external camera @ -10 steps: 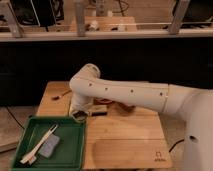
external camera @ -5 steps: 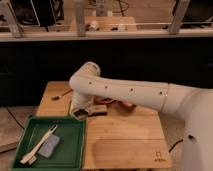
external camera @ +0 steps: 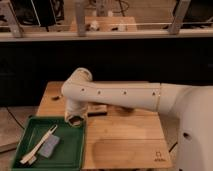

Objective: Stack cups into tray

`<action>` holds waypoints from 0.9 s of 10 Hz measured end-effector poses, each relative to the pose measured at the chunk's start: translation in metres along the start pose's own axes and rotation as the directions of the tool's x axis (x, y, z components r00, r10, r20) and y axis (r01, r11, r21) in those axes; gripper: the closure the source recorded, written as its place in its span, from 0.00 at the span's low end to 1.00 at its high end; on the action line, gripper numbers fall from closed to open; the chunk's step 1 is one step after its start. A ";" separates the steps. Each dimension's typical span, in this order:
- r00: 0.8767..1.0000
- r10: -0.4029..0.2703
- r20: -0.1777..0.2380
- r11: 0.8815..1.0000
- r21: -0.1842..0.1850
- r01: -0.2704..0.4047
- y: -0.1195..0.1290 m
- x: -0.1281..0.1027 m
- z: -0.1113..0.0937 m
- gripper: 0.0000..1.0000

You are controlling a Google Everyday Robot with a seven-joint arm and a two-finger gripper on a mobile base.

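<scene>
The gripper [external camera: 76, 120] hangs over the tray [external camera: 70, 150] at the desk's front left corner. I see no cup in it yet, and I can't tell what the gripper holds.

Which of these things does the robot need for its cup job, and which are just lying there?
For the job:
- green tray
- hand, tucked under the arm, over the table by the tray's far right corner
- no cup shows clearly

Just lying about:
- pale sticks in the tray
- grey-blue pad in the tray
</scene>
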 end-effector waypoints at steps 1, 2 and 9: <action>0.999 -0.032 0.023 1.000 0.001 0.032 -0.013 -0.011 0.008 1.00; 0.998 -0.051 0.048 0.999 0.002 0.050 -0.022 -0.021 0.018 1.00; 0.982 -0.083 0.169 0.996 -0.027 0.089 -0.041 -0.036 0.061 1.00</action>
